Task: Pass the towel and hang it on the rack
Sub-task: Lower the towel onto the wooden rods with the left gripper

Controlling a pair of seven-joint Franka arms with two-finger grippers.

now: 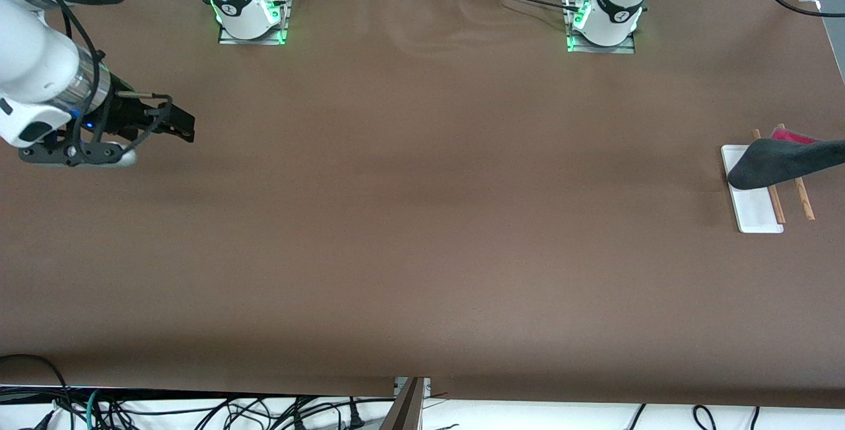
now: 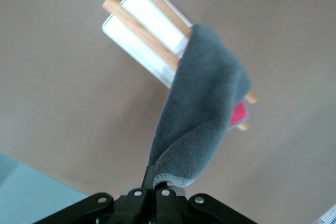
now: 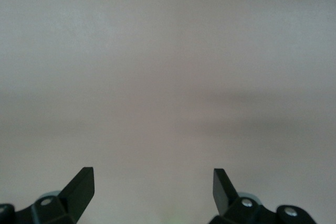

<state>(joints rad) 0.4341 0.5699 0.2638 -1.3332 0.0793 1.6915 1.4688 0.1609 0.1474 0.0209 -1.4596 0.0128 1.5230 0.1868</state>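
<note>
Your left pincer (image 2: pixel 153 186) pinches the soft grey-and-pink towel (image 2: pixel 202 108) by its hem, draping it over the white-based, wooden-rod rack (image 2: pixel 149 22) below; your right pincer (image 3: pixel 153 184) waits spread above bare desk.

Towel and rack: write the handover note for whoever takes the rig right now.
Left tool: shut on the towel, pinching one edge above the rack at the left arm's end of the table.
Right tool: open, empty, waiting over bare table at the right arm's end.
Done: the towel is in the left tool, so the pass looks finished; the cloth, grey face up, drapes across the two wooden rods.
Left: release the towel so it hangs on the rods, then withdraw the left arm.
</note>
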